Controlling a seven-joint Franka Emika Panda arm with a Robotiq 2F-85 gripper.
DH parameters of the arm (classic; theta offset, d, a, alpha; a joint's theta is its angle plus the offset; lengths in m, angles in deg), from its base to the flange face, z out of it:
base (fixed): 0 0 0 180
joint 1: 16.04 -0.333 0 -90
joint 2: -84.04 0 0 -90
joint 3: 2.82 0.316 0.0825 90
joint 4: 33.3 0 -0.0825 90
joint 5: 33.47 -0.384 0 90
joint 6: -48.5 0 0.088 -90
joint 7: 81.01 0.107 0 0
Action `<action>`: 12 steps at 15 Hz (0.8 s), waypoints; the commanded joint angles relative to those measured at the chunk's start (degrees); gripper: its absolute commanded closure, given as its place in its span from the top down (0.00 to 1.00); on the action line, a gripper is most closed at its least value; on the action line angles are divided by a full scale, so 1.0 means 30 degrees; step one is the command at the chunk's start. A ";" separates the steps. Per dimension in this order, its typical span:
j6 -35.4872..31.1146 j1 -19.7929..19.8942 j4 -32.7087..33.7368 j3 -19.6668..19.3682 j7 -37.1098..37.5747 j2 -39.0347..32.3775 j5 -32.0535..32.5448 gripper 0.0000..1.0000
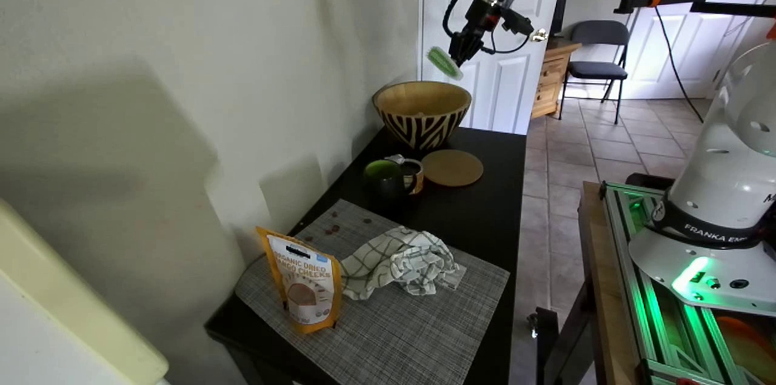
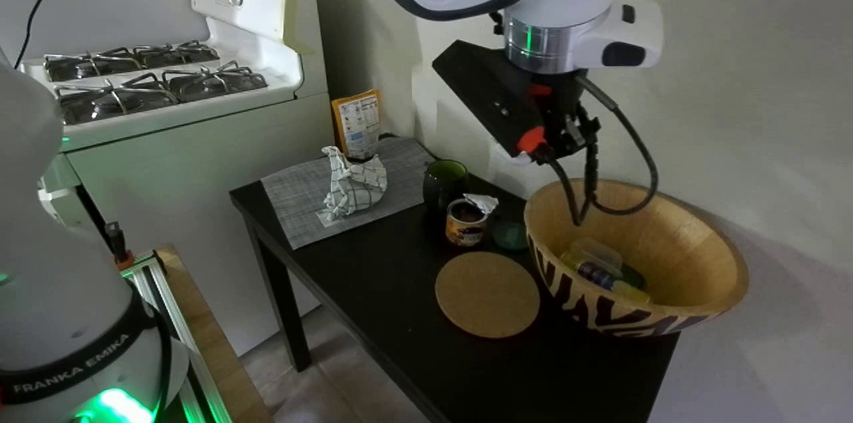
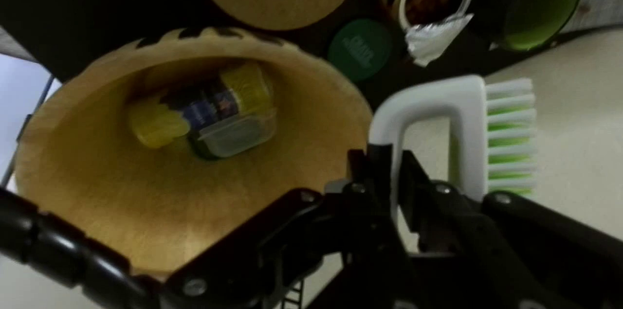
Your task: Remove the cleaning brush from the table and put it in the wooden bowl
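My gripper [image 3: 382, 168] is shut on the handle of the cleaning brush [image 3: 472, 134], a whitish looped brush with white and light green bristles. The bristles face right in the wrist view. In an exterior view the gripper [image 1: 461, 56] holds the brush [image 1: 444, 62] in the air above the wooden bowl [image 1: 418, 107]. In an exterior view the arm hides most of the brush near the gripper [image 2: 570, 143]. The bowl [image 2: 700, 256] has dark zigzag stripes outside and stands at the end of the black table [image 2: 393, 316]. In the wrist view the bowl [image 3: 194, 211] lies left of the brush.
The bowl holds a yellow and blue container [image 3: 204, 107] and a clear plastic box [image 3: 238, 134]. A flat round wooden disc [image 2: 488, 294], an opened can [image 2: 464, 226], a green lid [image 3: 360, 49] and a dark mug [image 1: 385, 182] stand nearby. A cloth [image 1: 400, 261] and a pouch [image 1: 303, 282] lie farther off.
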 commanded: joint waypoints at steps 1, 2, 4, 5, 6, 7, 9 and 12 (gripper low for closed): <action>-0.2653 -0.0826 0.1737 -0.0755 0.1482 -0.2349 -0.2028 0.05; -0.3588 -0.0889 0.2188 -0.0701 0.1876 -0.3181 -0.2702 0.05; -0.4754 -0.0503 0.3400 -0.0325 0.3421 -0.5219 -0.2940 0.05; -0.4677 -0.0440 0.4083 -0.0353 0.4370 -0.6111 -0.2552 0.05; -0.4519 -0.0445 0.4592 -0.0407 0.5158 -0.6957 -0.2228 0.05; -0.3981 -0.0502 0.5194 -0.0518 0.6093 -0.7660 -0.1662 0.05; -0.3891 -0.0671 0.6218 -0.0739 0.7566 -0.9029 -0.0976 0.05; -0.2942 0.0159 0.7652 -0.0204 1.0522 -1.0211 0.1389 0.05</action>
